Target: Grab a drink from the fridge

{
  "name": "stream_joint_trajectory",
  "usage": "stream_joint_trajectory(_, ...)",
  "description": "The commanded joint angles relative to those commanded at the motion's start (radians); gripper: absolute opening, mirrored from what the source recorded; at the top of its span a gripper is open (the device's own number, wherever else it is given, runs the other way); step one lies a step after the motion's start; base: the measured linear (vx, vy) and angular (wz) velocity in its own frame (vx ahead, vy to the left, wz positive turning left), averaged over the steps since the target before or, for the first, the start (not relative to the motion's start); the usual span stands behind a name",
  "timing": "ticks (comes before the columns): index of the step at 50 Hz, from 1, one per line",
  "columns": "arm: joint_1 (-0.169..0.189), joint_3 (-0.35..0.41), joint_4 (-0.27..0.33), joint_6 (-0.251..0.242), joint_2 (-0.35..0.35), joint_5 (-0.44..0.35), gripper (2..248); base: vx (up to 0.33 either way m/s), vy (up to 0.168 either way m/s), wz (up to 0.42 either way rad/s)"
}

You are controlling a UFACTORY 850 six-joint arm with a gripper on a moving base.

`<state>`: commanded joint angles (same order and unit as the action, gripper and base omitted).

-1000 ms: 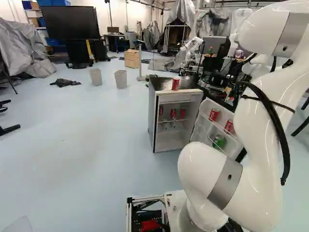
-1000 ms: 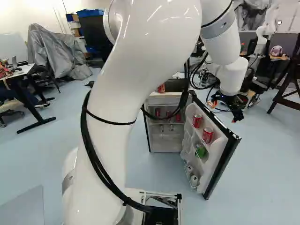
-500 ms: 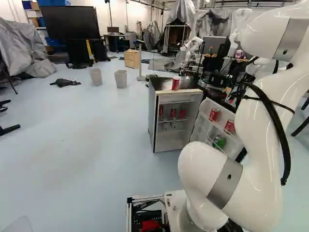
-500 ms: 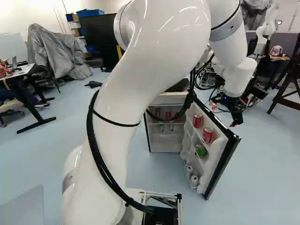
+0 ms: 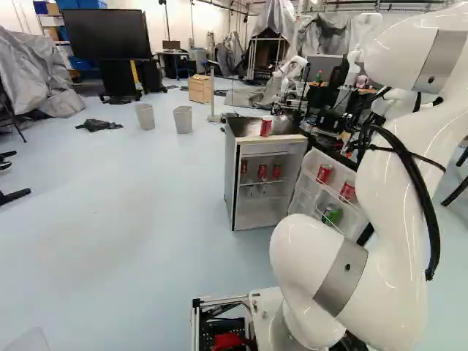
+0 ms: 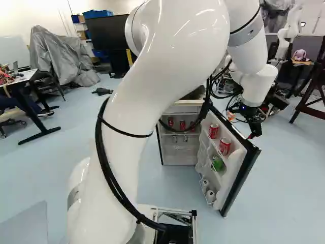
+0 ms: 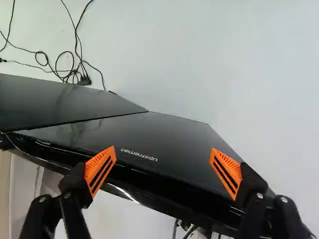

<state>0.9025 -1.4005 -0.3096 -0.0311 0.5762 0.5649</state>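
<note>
- The fridge (image 5: 232, 175) door (image 6: 229, 175) stands open; getting past it seems the step in hand.
- The gripper (image 7: 163, 158) is spread wide over the door, pinching nothing.
- Drinks: 3 red cans (image 5: 262, 172) inside, 2 more (image 5: 347, 191) plus 1 green can (image 5: 331, 214) on the door, 1 (image 5: 266, 126) on top.
- Next calls for clearing the door, then lining up with 1 can.

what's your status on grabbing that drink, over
End effector open, nothing gripped. Red soda cans ungripped. Open fridge door ahead, possibly in the way.
</note>
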Motion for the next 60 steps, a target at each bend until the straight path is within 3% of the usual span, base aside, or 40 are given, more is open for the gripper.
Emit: stream_joint_trajectory(60, -0.035, 0.165, 0.0, 0.0, -0.116, 0.0, 247, 0.0, 0.0, 0.0)
